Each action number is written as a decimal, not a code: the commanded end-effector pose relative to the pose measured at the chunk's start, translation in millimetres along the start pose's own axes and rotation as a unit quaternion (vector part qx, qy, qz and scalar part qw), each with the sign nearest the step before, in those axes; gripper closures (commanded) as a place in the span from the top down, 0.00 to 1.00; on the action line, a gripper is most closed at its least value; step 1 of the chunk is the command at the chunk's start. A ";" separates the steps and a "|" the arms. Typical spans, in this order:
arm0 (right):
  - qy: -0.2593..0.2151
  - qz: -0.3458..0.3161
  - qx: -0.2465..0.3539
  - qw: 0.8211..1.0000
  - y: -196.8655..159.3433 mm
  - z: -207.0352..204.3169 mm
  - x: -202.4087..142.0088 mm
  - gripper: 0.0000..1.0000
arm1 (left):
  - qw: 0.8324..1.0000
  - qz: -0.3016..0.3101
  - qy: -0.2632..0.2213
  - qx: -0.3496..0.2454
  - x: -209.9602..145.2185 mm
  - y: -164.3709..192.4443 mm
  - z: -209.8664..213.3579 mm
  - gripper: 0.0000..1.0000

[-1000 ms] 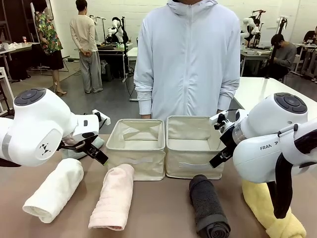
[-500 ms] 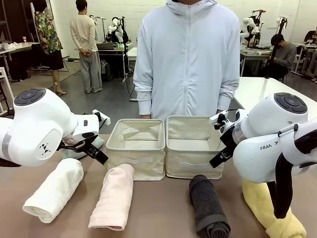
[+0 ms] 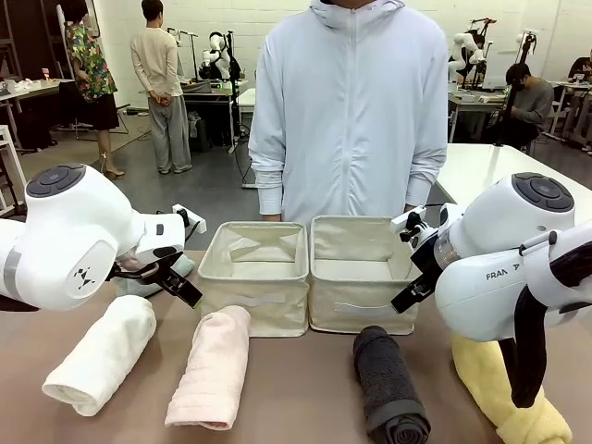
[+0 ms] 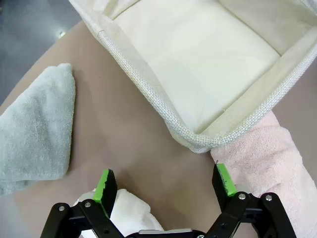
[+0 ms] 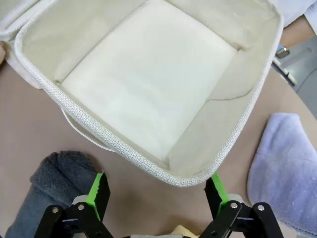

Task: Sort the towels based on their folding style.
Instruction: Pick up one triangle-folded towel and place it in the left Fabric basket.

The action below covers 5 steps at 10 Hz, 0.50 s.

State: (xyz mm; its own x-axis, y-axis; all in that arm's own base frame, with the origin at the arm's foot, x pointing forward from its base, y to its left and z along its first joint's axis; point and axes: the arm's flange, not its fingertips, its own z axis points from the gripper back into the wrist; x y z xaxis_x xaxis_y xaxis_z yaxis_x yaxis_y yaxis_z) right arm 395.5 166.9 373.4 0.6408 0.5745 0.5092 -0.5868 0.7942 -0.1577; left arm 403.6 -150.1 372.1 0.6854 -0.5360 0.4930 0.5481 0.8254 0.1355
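Though wide apart, all fingers (image 4: 105, 186) (image 5: 98, 191) empty

The black letters "FRAN" stand on the white housing of the right arm (image 3: 504, 277), at the near right of the table; the rest of the word is hidden past the curve of the shell. The left arm (image 3: 69, 245), near left, carries a small black emblem with no readable letters.

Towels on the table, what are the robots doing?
Nothing is held yet. The left gripper and right gripper hang open near the left bin and right bin, both empty. The white towel, pink towel, grey towel and yellow towel lie rolled in front; the green towel and blue towel lie folded at the sides. A person stands opposite.
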 end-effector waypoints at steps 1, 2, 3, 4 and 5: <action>0.003 -0.004 -0.014 1.000 1.2 20.0 5.0 1.00 | 1.000 0.000 0.000 0.000 0.0 0.0 0.0 1.00; -0.008 -0.007 -0.047 0.999 4.0 59.0 14.2 1.00 | 0.999 -0.017 -0.019 0.027 8.5 -6.2 37.2 1.00; -0.009 0.002 -0.071 0.997 9.5 103.4 23.5 1.00 | 0.997 -0.037 -0.027 0.055 18.1 -12.5 81.0 1.00; -0.008 -0.001 -0.090 0.996 12.9 145.4 32.0 1.00 | 0.995 -0.059 -0.016 0.075 28.2 -19.9 121.2 1.00; 0.004 -0.007 -0.098 0.995 15.2 187.7 42.6 1.00 | 0.992 -0.079 -0.002 0.099 41.6 -28.2 162.7 1.00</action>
State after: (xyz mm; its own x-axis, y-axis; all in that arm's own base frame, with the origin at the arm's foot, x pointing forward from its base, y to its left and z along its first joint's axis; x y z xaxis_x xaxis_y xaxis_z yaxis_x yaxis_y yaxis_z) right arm 339.9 157.3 513.6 0.6180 0.5720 0.5394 -0.4966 0.8159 -0.2961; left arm 363.0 -156.0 486.4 0.5846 -0.6405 0.4980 0.5599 0.7627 0.3236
